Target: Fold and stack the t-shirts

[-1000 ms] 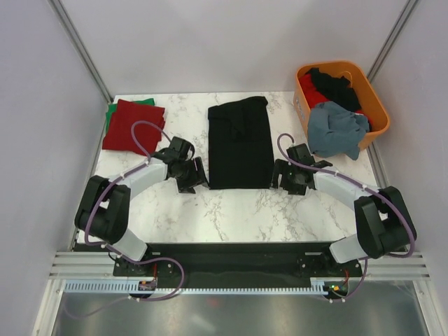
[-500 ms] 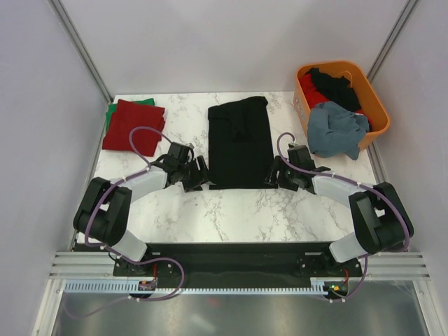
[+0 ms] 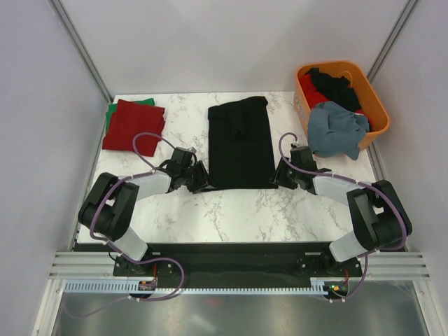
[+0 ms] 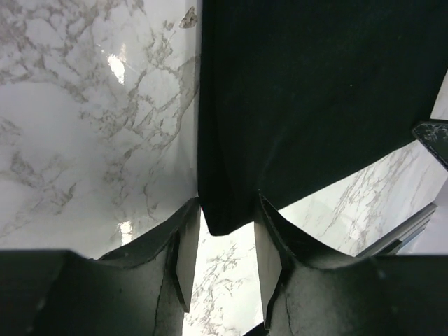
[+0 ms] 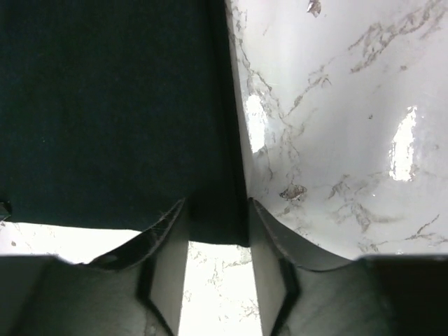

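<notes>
A folded black cloth t-shirt (image 3: 240, 143) on white marble counter (image 3: 231, 210), left gripper (image 4: 227, 210) and right gripper (image 5: 217, 210) narrowly parted astride its near corners, whether clamped cannot be told.

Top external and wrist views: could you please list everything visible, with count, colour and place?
black t-shirt: one, black, folded long, table centre
dark red t-shirt: one, dark red, far left, atop the green
green t-shirt: one, green, under it
basket: one, orange, far right
grey-blue t-shirt: one, grey-blue, draped over basket's near rim
black cloth, red cloth: one each, inside basket
table: one, white marble
left gripper: one, black, fingers open around black t-shirt's near left corner
right gripper: one, black, fingers open around its near right corner
</notes>
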Available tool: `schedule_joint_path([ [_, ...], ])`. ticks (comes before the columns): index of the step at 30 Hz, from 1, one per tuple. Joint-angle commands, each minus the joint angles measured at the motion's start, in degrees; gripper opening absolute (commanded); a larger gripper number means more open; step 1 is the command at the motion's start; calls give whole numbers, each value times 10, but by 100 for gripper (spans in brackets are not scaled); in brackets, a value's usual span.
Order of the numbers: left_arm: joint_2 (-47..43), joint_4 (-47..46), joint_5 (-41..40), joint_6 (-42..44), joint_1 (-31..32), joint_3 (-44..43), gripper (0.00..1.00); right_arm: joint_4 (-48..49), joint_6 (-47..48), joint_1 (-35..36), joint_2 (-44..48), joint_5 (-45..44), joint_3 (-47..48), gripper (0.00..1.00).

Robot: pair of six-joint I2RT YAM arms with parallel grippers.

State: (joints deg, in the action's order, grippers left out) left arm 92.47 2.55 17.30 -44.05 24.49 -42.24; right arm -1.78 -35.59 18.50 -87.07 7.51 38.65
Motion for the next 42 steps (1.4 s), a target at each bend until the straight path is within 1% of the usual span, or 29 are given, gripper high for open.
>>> schedule_joint_path([
  [1, 22, -24, -25, -25, 6, 32, 42, -20, 8, 0, -21, -5, -31, 45],
  [6, 22, -24, -45, -27, 7, 37, 38, -10, 9, -4, -29, 4, -40, 38],
  [7, 20, -24, -47, -27, 6, 39, 36, -9, 9, -5, -31, 4, -40, 34],
  [9, 22, -24, -50, -28, 6, 43, 32, -6, 10, -4, -35, 7, -43, 31],
  [10, 22, -24, -51, -31, 6, 46, 27, -5, 7, -4, -38, 7, -45, 28],
  [11, 23, -41, -50, -31, 6, 49, 25, -3, 7, -5, -40, 8, -46, 27],
  [13, 21, -44, -52, -31, 6, 51, 21, -3, 4, -5, -40, 7, -47, 26],
  [15, 21, -47, -53, -32, 7, 52, 15, -3, 2, -6, -40, 6, -50, 26],
  [16, 20, -48, -53, -33, 7, 53, 9, -3, 3, -7, -36, 5, -51, 28],
  [17, 20, -49, -54, -32, 8, 54, 8, -3, 0, -6, -35, 5, -53, 30],
  [18, 20, -49, -54, -32, 9, 54, 6, -4, -1, -6, -32, 5, -55, 34],
  [19, 20, -50, -56, -31, 10, 54, 4, -4, -1, -7, -27, 6, -58, 43],
  [21, 19, -49, -57, -31, 12, 54, 3, -3, -3, -6, -21, 5, -65, 46],
  [24, 19, -50, -61, -32, 13, 55, 2, -2, -5, -6, -10, 7, -75, 46],
  [32, 13, -56, -67, -33, 15, 61, 2, 4, -14, -6, 18, 10, -103, 41],
  [39, 12, -58, -67, -34, 17, 64, 2, 12, -18, -6, 25, 8, -110, 32],
  [42, 12, -58, -71, -34, 19, 63, 2, 13, -18, -6, 20, 13, -110, 16],
])
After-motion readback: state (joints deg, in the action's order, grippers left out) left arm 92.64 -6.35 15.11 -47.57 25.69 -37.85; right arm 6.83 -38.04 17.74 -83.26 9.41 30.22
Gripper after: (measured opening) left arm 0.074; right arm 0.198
